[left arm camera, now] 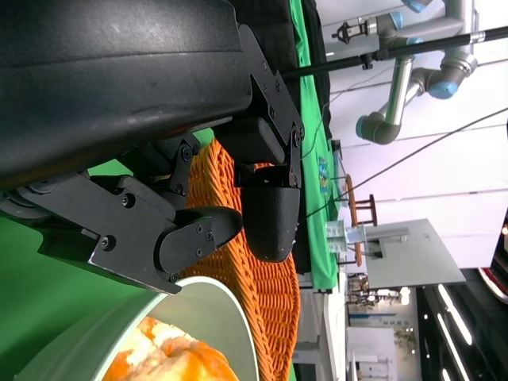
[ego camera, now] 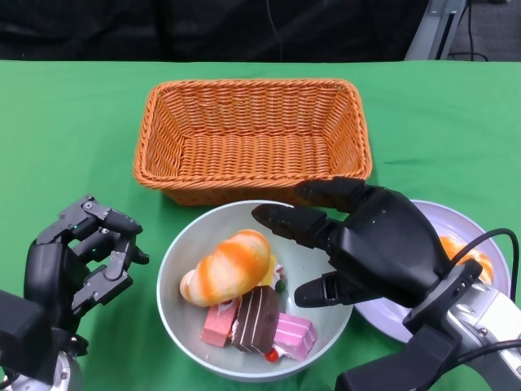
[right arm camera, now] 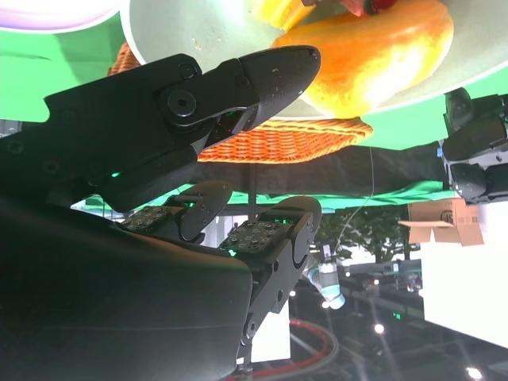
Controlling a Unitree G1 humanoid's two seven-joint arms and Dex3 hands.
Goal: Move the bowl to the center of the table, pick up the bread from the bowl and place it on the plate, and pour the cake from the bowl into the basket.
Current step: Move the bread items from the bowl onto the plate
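A pale green bowl sits in front of the orange wicker basket. In it lie an orange-and-white bread roll and pink and brown cake slices. My right hand hovers open over the bowl's right side, fingers reaching toward the roll and holding nothing. The right wrist view shows its fingers just short of the bread roll. My left hand stays left of the bowl, fingers curled loosely, holding nothing. A lavender plate lies right of the bowl, partly hidden by my right hand.
An orange item lies on the plate behind my right wrist. Green cloth covers the table. The basket stands empty close behind the bowl, with its weave beside the bowl rim in the left wrist view.
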